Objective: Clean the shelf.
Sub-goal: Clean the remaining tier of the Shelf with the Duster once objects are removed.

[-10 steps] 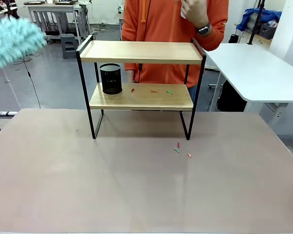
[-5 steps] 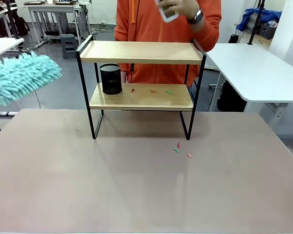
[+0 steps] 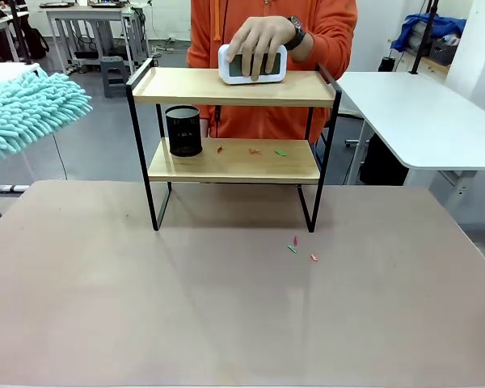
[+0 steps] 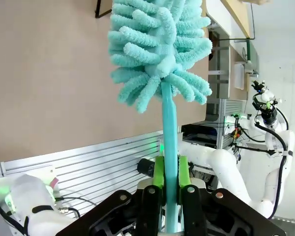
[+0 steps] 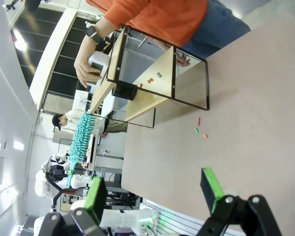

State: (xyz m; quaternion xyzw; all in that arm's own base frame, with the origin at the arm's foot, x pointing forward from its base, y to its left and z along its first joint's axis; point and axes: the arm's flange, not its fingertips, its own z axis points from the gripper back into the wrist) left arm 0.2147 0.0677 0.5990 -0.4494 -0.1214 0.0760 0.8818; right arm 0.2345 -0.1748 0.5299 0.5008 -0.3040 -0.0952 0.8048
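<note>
In the left wrist view, the left gripper is clamped on the thin handle of a teal duster; the fluffy head stands straight out beyond the fingers, in line with them. In the right wrist view, the right gripper hangs over the table with its jaws wide apart and nothing between them.

In the front view, a few small scraps lie on the table right of centre, just ahead of the shelf's right front leg. The shelf stands at mid-frame, its two boards running left to right. On the lower board a black mesh cup sits at the left end, with more scraps to its right. The duster head shows at the left edge, about level with the gap between the boards and well apart from the frame.

The shelf therefore lies to the duster's right, so the left arm is the nearer one. The cup stands between the duster and the scraps, which I judge the awkward part of a sweep.

Beyond, a person's hand rests on a white clock on the top board.
</note>
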